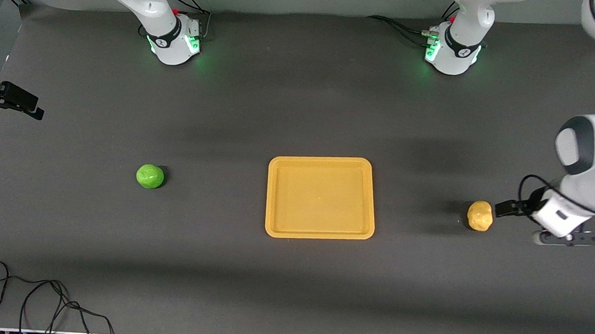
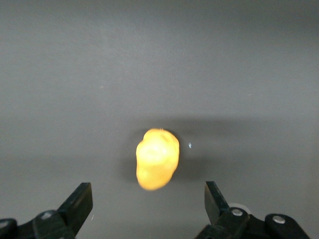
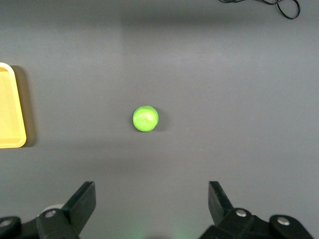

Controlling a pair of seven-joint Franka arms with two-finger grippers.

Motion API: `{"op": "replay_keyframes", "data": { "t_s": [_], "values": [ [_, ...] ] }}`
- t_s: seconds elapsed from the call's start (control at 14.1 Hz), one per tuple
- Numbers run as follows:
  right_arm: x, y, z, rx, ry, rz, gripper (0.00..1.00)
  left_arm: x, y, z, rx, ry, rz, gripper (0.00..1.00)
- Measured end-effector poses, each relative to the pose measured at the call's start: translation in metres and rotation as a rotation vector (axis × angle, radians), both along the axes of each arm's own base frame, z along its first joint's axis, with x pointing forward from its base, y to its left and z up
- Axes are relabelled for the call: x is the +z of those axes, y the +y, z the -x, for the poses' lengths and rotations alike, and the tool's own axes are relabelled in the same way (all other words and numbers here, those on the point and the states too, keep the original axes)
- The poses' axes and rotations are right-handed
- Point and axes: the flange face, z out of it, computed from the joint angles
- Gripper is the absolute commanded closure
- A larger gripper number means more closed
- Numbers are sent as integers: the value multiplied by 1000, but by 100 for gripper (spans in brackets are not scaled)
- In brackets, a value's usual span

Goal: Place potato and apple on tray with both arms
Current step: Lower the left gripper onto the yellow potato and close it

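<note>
The potato (image 1: 480, 215) lies on the table toward the left arm's end, beside the tray (image 1: 319, 232). My left gripper (image 1: 506, 210) is still well above the table, open and empty. In the left wrist view the potato (image 2: 157, 159) sits just ahead of the open gripper (image 2: 148, 191), not between the fingers. The apple (image 1: 149, 176) lies toward the right arm's end. My right gripper (image 3: 149, 191) is open and empty, high above the table. The apple (image 3: 145, 119) shows small and well ahead of it, with the tray's edge (image 3: 10, 107) at the side. The tray holds nothing.
A loose black cable (image 1: 36, 301) lies near the front edge toward the right arm's end; it also shows in the right wrist view (image 3: 279, 5). The two arm bases (image 1: 176, 41) (image 1: 451, 52) stand along the table's robot side.
</note>
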Motion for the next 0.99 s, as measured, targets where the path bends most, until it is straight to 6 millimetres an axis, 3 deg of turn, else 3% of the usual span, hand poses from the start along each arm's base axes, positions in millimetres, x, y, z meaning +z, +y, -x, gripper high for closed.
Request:
{"op": "replay_keyframes", "data": {
  "t_s": [0.21,0.35,0.42,0.57,0.78,0.85,0.99],
  "values": [
    [0,-3,0,-8,-1,-21,0,-83,-4,3,-30,19,-16,0],
    [-5,-5,-2,-14,7,-28,0,-119,-5,5,-35,35,-14,4],
    [-8,-4,-4,-14,13,-28,0,-128,-5,6,-37,42,-13,12],
    [-17,-1,-9,-8,29,-27,0,-131,-6,6,-39,44,-13,42],
    [-25,0,-13,-7,44,-25,0,-127,-9,6,-43,42,-14,78],
    [-26,0,-13,-7,44,-25,0,-126,-12,5,-45,41,-14,87],
    [-26,0,-13,-6,44,-25,0,-121,-22,5,-46,48,-15,89]
  ]
}}
